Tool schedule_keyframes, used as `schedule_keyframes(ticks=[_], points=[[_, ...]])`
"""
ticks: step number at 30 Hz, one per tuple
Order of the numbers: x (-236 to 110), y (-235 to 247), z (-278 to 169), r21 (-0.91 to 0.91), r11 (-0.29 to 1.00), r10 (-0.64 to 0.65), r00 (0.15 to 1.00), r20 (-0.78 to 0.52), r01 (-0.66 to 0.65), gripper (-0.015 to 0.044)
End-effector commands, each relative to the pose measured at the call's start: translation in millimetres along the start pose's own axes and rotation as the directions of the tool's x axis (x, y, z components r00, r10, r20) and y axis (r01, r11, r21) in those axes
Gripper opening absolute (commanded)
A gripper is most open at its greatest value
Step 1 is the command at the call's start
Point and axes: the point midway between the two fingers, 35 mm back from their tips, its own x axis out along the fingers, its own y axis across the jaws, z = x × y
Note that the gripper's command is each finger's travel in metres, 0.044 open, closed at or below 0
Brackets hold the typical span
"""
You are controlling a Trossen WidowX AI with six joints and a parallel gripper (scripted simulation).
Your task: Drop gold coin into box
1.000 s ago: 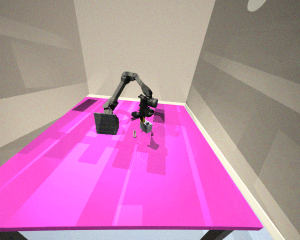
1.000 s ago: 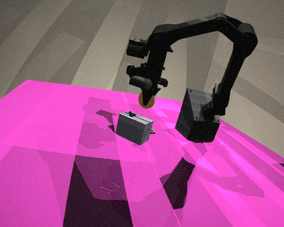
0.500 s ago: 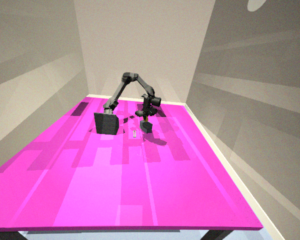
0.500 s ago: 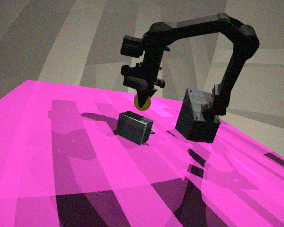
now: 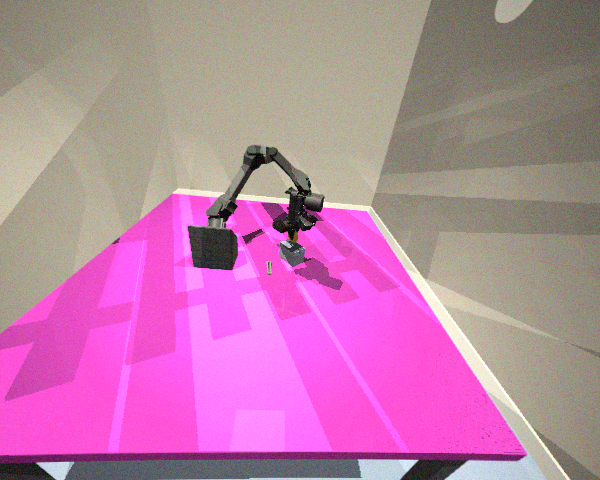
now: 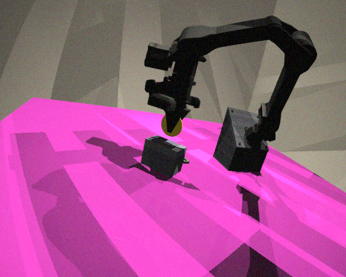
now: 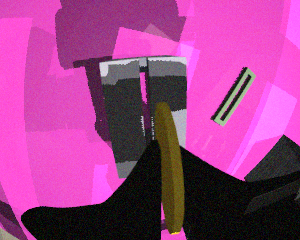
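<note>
hand [image 6: 173, 122] is clenched on the gold coin [image 6: 167, 128], pinching the two flat faces nearly down to the lower rim; only a sliver of the disc hangs free below the tips. coin hangs in the air just above the grey box [image 6: 162, 154], not touching the lid. in the wrist view the coin [image 7: 169, 167] is edge-on, its edge running nearly parallel to the slot [image 7: 146, 96] but sitting a bit to the slot's right. dark-green holder [image 7: 234, 96] is vacant on the bench [image 5: 341, 392], well off to the side.

handling, my read: rigid, light, smooth metal-like disc. flat-face pinch is the right hold, stiff enough that it won't flex, but slick faces and a small contact patch mean it could pivot around the tips if the rim clips the slot edge. slot margin is thin, so any tilt will jam it. grip looks fine as is, but only a sliver at the lower rim can enter before the tips meet the lid.
</note>
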Motion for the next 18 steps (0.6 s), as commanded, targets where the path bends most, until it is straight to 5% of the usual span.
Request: schedule_keyframes(ticks=[1, 18], points=[[0.2, -0.6, -0.1, -0.001, 1.0, -0.002, 1.0, -0.001, 0.002, 0.0], [-2.7, 6.1, -0.8, 0.002, 1.0, -0.001, 1.0, -0.001, 0.001, 0.0]])
